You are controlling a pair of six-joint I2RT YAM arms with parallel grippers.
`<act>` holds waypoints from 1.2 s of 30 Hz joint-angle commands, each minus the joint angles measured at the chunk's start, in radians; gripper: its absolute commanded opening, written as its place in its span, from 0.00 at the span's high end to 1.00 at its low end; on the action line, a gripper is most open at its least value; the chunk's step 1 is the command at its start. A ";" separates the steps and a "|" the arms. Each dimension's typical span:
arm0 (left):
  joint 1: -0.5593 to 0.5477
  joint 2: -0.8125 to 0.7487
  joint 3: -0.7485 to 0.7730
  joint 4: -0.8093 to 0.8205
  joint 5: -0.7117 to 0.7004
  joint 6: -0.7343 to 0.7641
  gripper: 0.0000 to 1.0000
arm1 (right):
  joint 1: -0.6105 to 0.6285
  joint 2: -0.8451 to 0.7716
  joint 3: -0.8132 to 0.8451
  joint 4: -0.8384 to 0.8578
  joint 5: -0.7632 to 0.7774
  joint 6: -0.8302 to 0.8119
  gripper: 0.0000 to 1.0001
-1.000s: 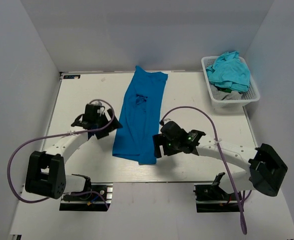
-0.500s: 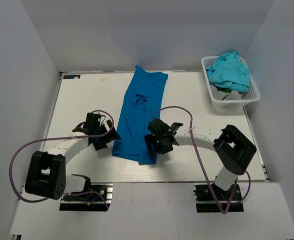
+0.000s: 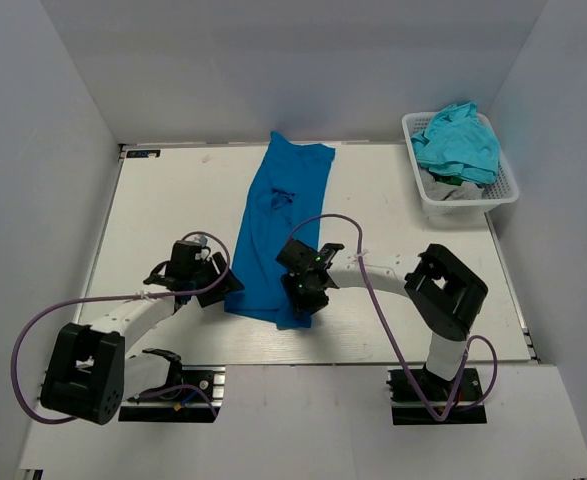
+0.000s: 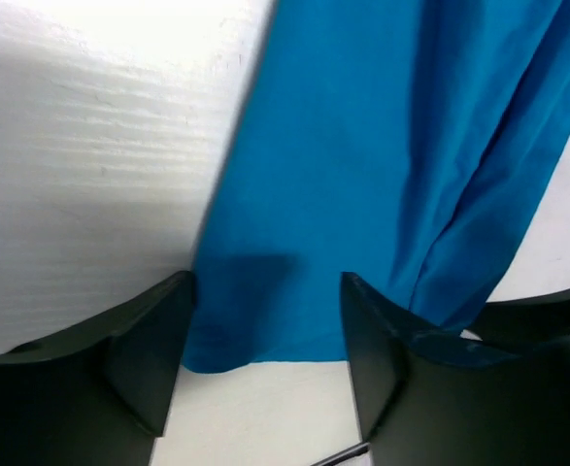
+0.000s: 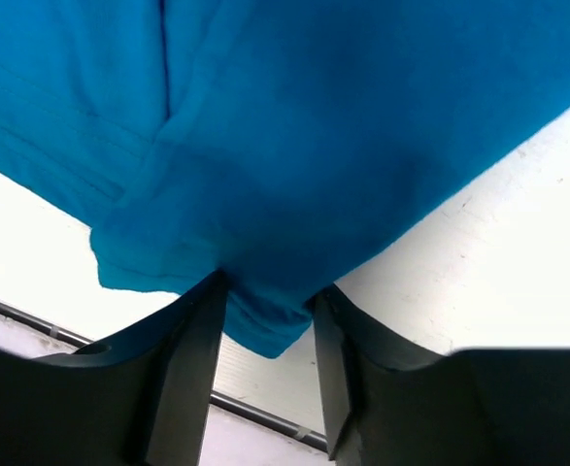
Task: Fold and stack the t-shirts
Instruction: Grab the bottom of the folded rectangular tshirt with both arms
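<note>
Straddling the blue t-shirt (image 3: 278,235) hem, left hand (image 4: 265,330) spread, right hand (image 5: 270,311) seemingly pinching it.

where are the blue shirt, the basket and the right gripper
blue shirt (image 3: 278,225): top view, middle of the cloth
basket (image 3: 468,203): top view, near wall
right gripper (image 5: 270,293): right wrist view, midway between its fingertips

White table (image 3: 163,200), blue tee (image 3: 283,220) flat at ctr, basket (image 3: 463,206) far-right corner
</note>
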 commanded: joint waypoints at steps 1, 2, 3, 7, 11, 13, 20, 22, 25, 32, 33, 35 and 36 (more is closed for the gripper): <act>-0.030 0.021 -0.071 -0.127 -0.022 0.006 0.29 | 0.008 -0.009 0.008 -0.046 -0.002 0.020 0.54; -0.041 0.021 -0.080 -0.127 -0.036 0.006 0.32 | 0.005 -0.008 0.003 -0.042 -0.004 0.023 0.56; -0.041 0.021 -0.080 -0.127 -0.036 0.006 0.34 | 0.005 -0.002 0.003 -0.040 -0.019 0.022 0.60; -0.050 0.021 -0.089 -0.164 -0.036 -0.013 0.43 | 0.002 0.006 0.012 -0.039 -0.050 0.011 0.67; -0.069 0.005 -0.109 -0.175 -0.045 -0.024 0.52 | 0.003 -0.005 0.014 -0.037 -0.073 0.008 0.71; -0.069 -0.021 -0.109 -0.186 -0.045 -0.033 0.55 | 0.002 -0.008 0.008 -0.028 -0.082 0.011 0.71; -0.099 -0.030 -0.070 -0.303 -0.058 -0.118 0.39 | -0.001 -0.028 -0.011 -0.045 -0.101 0.032 0.65; -0.109 -0.045 -0.070 -0.347 -0.058 -0.132 0.37 | -0.001 -0.045 -0.030 -0.034 -0.108 0.037 0.63; -0.118 -0.088 -0.070 -0.379 -0.048 -0.177 0.40 | -0.001 -0.055 -0.038 -0.031 -0.113 0.042 0.63; -0.118 -0.030 -0.037 -0.347 -0.156 -0.190 0.59 | -0.001 -0.043 -0.038 -0.023 -0.130 0.031 0.63; -0.118 -0.013 -0.027 -0.347 -0.165 -0.179 0.63 | -0.001 -0.049 -0.041 -0.022 -0.128 0.025 0.63; -0.118 0.020 -0.027 -0.322 -0.165 -0.179 0.76 | -0.004 -0.051 -0.043 -0.017 -0.127 0.019 0.64; -0.118 0.021 -0.027 -0.322 -0.165 -0.179 0.76 | -0.001 -0.051 -0.043 -0.013 -0.128 0.016 0.64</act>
